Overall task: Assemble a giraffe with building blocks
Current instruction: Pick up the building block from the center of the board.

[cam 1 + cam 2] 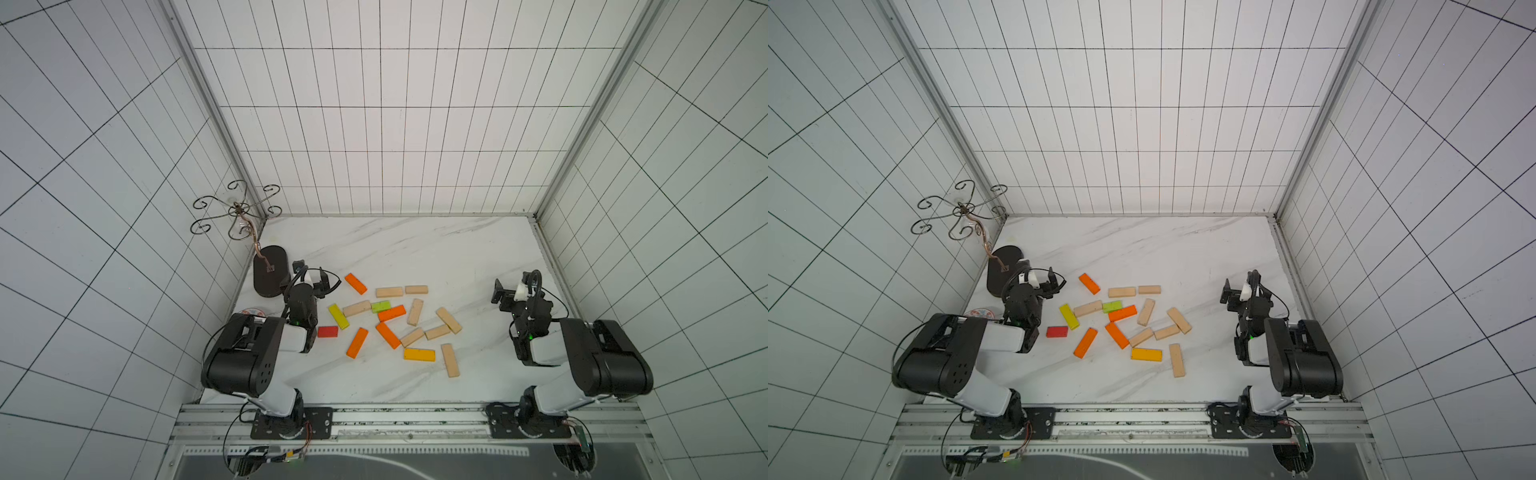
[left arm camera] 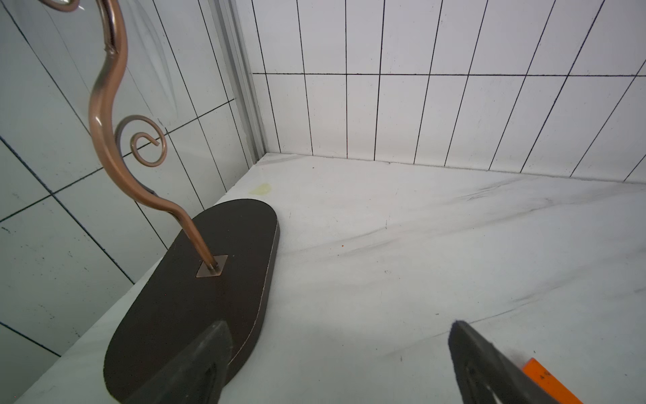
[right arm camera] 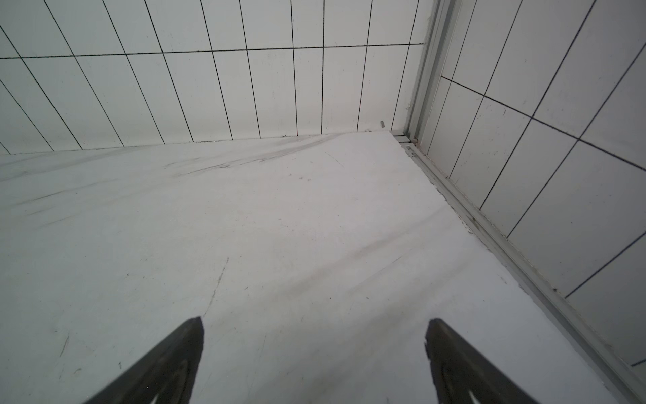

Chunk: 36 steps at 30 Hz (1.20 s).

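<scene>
Marble tabletop (image 1: 415, 249) between gridded walls (image 1: 374, 124) bears building blocks (image 1: 391, 313); left gripper (image 2: 338, 327), right gripper (image 3: 316, 321) agape.

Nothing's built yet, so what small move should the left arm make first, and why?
Probably swing the open, empty left gripper toward the orange rectangular wooden block lying flat beside it; that looks like the nearest piece, and nothing is assembled yet.

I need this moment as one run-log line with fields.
stage: not begun | left pincer: open, empty, near dark stand base | right pincer: open, empty | building blocks: scattered flat on table
</scene>
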### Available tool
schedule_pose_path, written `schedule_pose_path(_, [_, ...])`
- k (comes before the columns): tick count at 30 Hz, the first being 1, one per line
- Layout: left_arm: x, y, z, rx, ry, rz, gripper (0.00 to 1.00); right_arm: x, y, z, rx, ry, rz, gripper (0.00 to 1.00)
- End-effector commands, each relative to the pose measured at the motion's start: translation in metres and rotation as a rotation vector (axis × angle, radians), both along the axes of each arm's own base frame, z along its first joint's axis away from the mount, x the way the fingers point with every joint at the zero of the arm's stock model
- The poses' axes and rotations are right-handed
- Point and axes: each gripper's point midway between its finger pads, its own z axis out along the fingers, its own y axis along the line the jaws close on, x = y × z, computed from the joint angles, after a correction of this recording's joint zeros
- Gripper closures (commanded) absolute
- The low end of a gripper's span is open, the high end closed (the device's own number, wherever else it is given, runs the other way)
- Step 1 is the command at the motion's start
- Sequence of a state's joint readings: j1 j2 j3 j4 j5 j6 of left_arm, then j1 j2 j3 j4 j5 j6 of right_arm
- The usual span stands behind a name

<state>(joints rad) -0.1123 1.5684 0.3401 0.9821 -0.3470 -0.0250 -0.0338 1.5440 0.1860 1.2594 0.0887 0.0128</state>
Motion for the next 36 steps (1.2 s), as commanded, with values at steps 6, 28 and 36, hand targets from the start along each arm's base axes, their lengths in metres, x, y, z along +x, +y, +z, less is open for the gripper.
schedule_pose_path(6, [0.003,0.0,0.009,0.008,-0.022,0.005,0.03,0.018,0.0,0.024,-0.016,-0.066,0.006,0.0])
schedule_pose_path(28, [0.003,-0.001,0.014,0.012,-0.045,-0.001,0.12,0.017,-0.001,0.031,-0.011,-0.086,0.002,0.04])
schedule_pose_path(36, [0.001,0.008,0.112,-0.129,-0.015,0.162,0.19,0.043,-0.011,0.097,0.262,0.083,-0.205,0.1])
